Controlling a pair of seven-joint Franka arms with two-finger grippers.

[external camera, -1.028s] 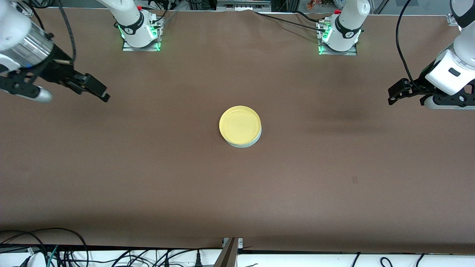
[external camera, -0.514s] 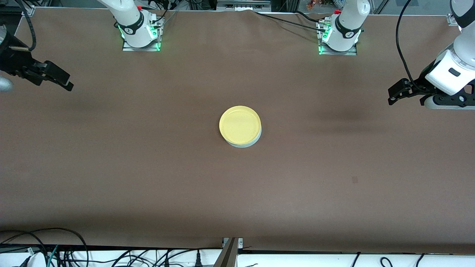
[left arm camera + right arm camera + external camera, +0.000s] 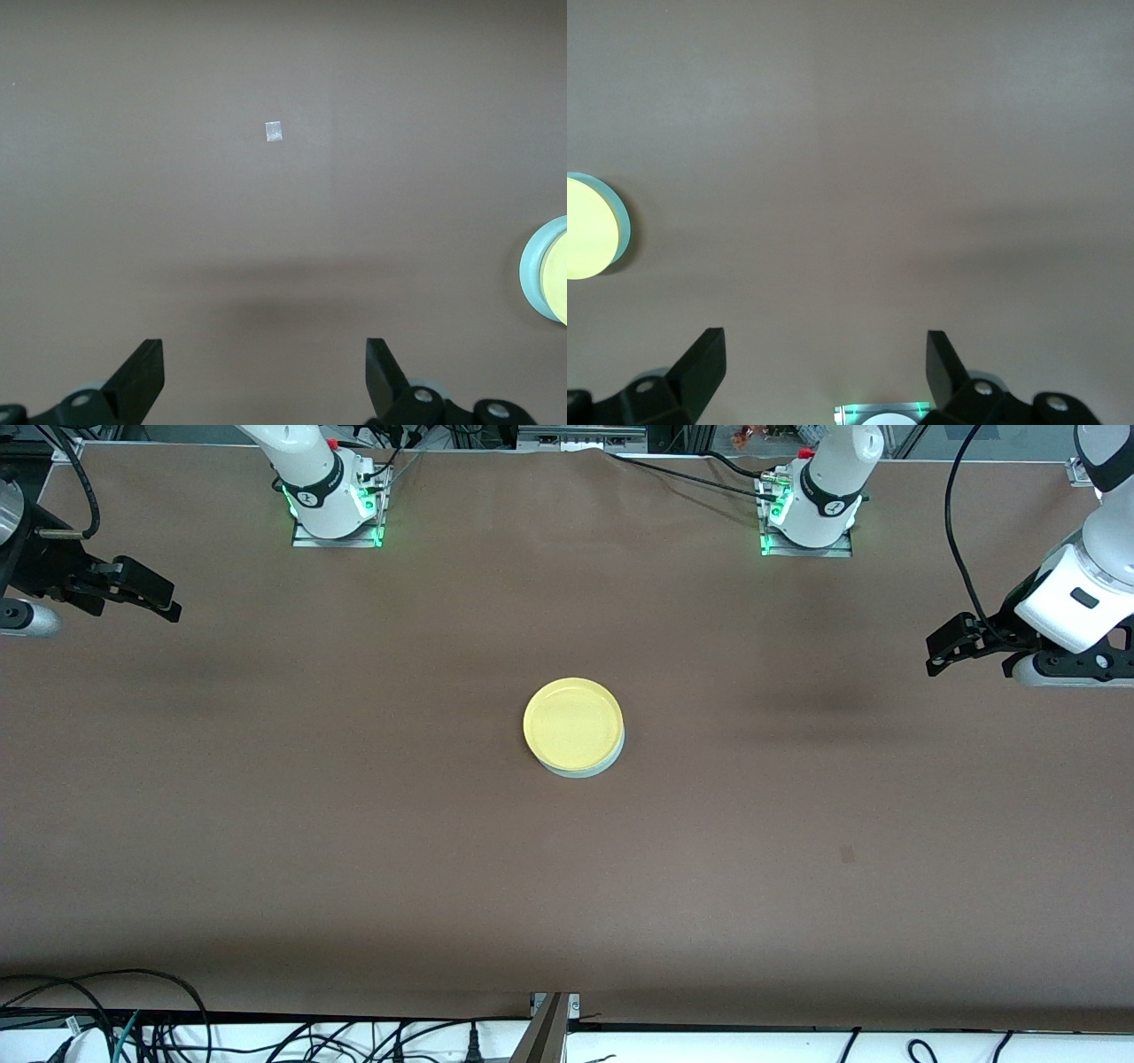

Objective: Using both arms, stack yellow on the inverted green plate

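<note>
Resting mid-table: round bright yellow plastic plate (image 3: pixel 572 723) stacked on round pale mint-green plate (image 3: pixel 586 769). Left gripper (image 3: pixel 944 647), fingers spread, empty, over the left arm's table edge. Right gripper (image 3: pixel 158 597), likewise spread and empty, over the right arm's edge.

Yellow plate (image 3: pixel 572 724) sits upright atop inverted pale green plate (image 3: pixel 592 769), mid-table.
</note>
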